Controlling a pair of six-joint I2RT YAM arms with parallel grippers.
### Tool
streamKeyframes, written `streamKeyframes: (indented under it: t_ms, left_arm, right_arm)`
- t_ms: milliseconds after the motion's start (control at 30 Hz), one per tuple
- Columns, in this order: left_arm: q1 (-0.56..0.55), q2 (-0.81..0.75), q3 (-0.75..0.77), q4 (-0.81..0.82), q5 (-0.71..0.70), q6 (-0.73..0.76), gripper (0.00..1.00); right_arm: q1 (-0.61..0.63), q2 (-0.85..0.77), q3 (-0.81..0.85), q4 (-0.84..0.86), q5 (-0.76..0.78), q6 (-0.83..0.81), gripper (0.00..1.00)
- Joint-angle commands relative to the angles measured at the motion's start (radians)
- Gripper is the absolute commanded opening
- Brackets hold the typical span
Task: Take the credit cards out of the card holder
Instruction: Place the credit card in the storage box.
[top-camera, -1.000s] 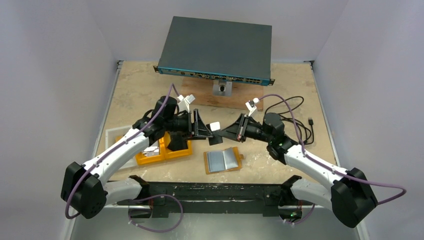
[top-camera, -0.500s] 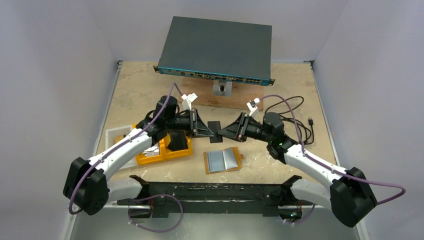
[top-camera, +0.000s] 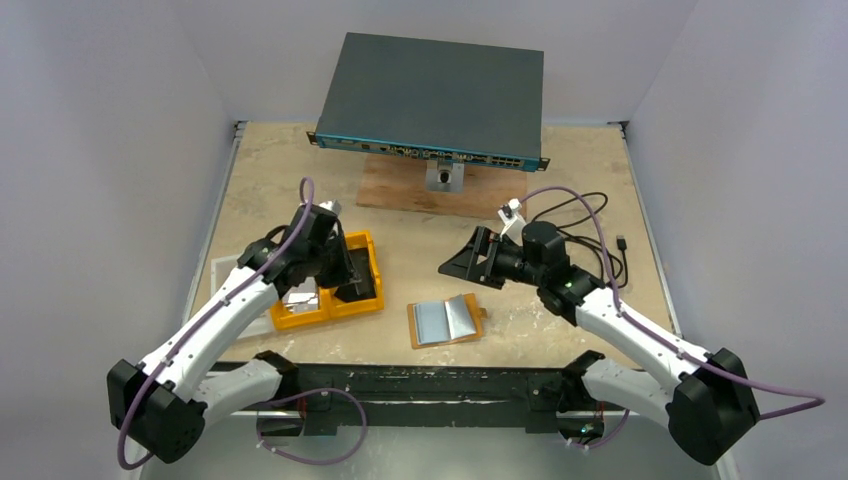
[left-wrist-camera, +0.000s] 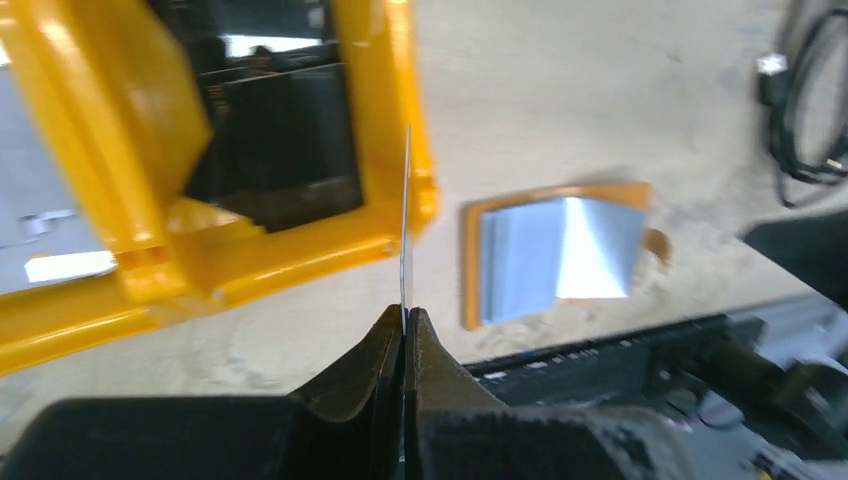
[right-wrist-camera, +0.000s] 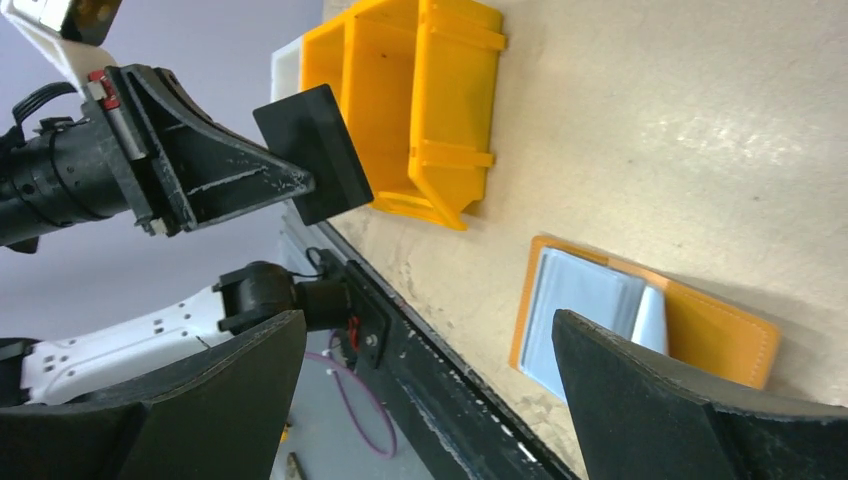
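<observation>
Right, the left gripper (left-wrist-camera: 405, 325) is clamped tight on one card (right-wrist-camera: 312, 152), held on edge and dark on the side the right wrist camera sees. From the left wrist view the card is a thin line pointing straight out from the fingertips. It lines up almost exactly with the tray (top-camera: 300, 320) wall on the holder's side. That's the relation that counts: I judge the card must shift a touch towards the compartment before release, or it may land on the rim.

The right gripper (right-wrist-camera: 415, 330) hangs with its jaws spread wide and nothing between them.

The holder (right-wrist-camera: 720, 338) lies open on the table between the two arms, close to the near edge. Its long axis runs roughly left to right. It sits just towards the bases from the right gripper, well apart from the left one, so the right arm is the nearer for the next pull.

Counting up:
- One holder and one tray.
- One card in the left grip.
- Grey plastic sleeves (left-wrist-camera: 555, 260) showing in the holder, one flat and one with its free side lifted; any cards in them I can't tell.
- Dark flat pieces sit in the tray's compartment, too blurred to count.
</observation>
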Motion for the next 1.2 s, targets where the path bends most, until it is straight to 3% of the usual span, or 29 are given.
streamKeyframes:
  t_ms: [0,333,733,800,967,1167]
  left_arm:
    - [0.043,0.067,0.03,-0.091,-0.171,0.052,0.0]
    - [0.081,0.259,0.049,0.015,-0.125,0.062,0.0]
    - [0.108,0.354,0.018,0.159,-0.024,0.068,0.0]
    - [0.115,0.357,0.011,0.167,-0.017,0.071,0.04]
    - [0.128,0.332,0.005,0.148,-0.024,0.074,0.26]
    - [0.13,0.258,0.029,0.067,-0.087,0.093,0.38]
  right_arm:
    - [0.001,-0.037,0.058,-0.081,0.059,-0.091,0.96]
    - [0.001,-0.083,0.041,-0.114,0.088,-0.118,0.96]
    - [0.001,-0.088,0.024,-0.129,0.103,-0.129,0.95]
    - [0.001,-0.087,0.025,-0.136,0.118,-0.131,0.95]
    - [0.001,-0.085,0.025,-0.144,0.128,-0.129,0.95]
    - [0.004,-0.077,0.024,-0.147,0.125,-0.127,0.95]
